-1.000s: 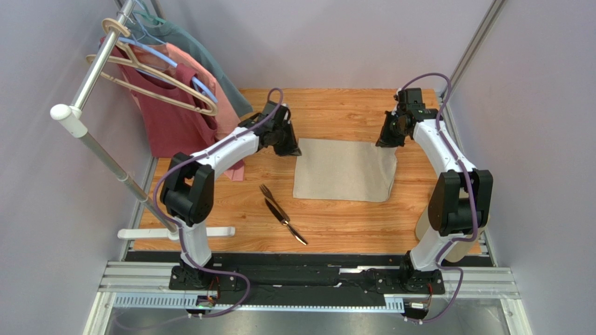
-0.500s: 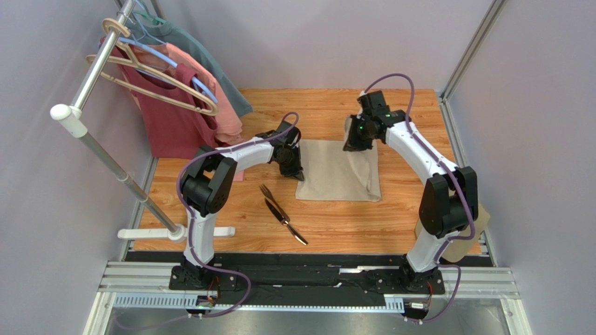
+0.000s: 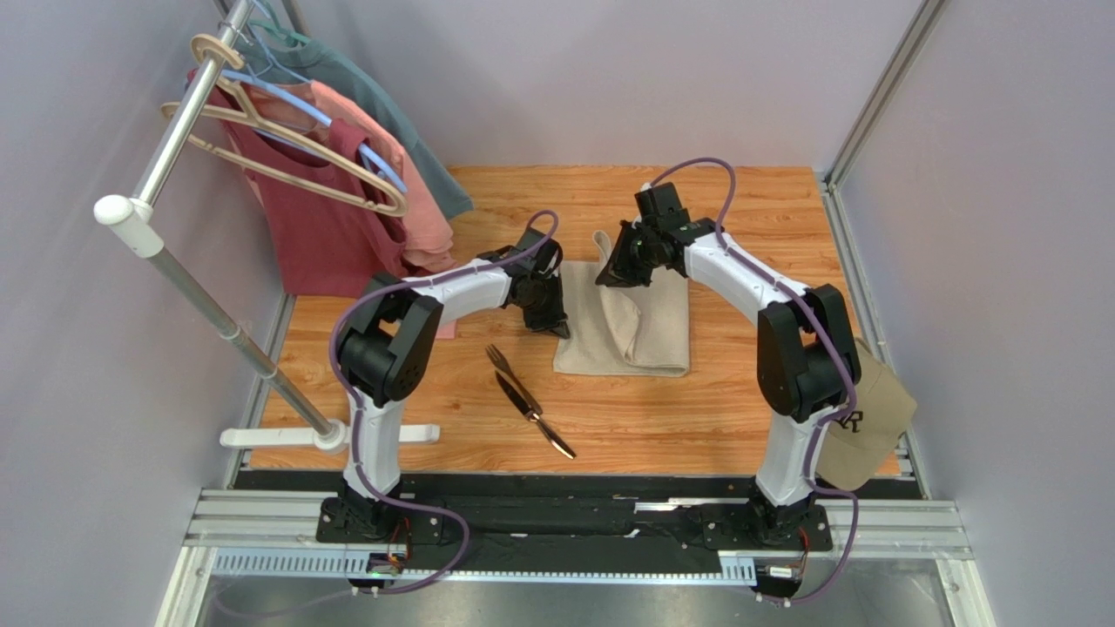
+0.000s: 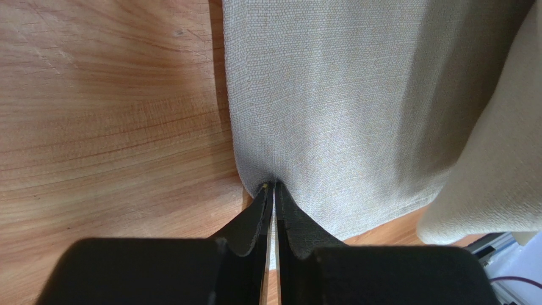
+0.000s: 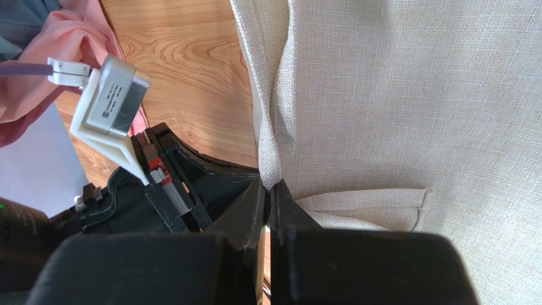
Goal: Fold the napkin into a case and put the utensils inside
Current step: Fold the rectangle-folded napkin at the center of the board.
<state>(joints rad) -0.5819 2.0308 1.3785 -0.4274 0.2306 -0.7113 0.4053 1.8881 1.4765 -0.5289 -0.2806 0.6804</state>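
A wooden tabletop (image 3: 733,392) sat between pale grey walls, with red and pink shirts (image 3: 334,216) hanging on a rack (image 3: 170,124) at the far left. The beige napkin (image 3: 654,333) lay in the middle. The left arm (image 3: 445,281) had its jaws clamped on the napkin's left edge, low against the wood. The right arm (image 3: 740,268) had its jaws pinched together on a raised fold of cloth, held above the flat part. The fork (image 3: 497,358) and knife (image 3: 556,440) lay crossed just in front and left of the napkin. A tan cap (image 3: 864,412) rested at the right edge.
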